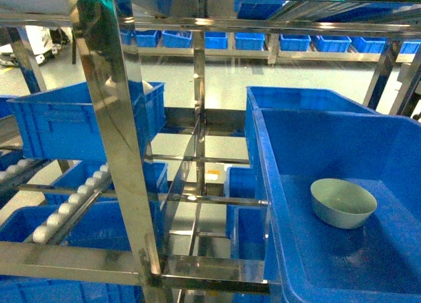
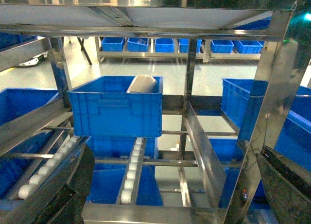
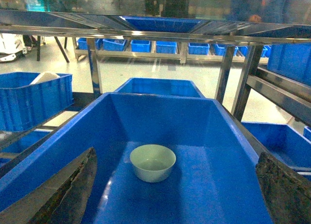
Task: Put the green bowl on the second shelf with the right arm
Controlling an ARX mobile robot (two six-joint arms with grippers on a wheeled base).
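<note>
Right claw: its two dark fingers stand wide apart at the lower corners of the right wrist view, holding nothing, above the floor of a large blue crate. The green bowl sits upright on that floor, between and beyond the fingers, touching neither. In the head view, bowl and crate lie at right on the steel rack. Left claw: likewise wide, empty, facing a smaller blue crate on white rollers.
</note>
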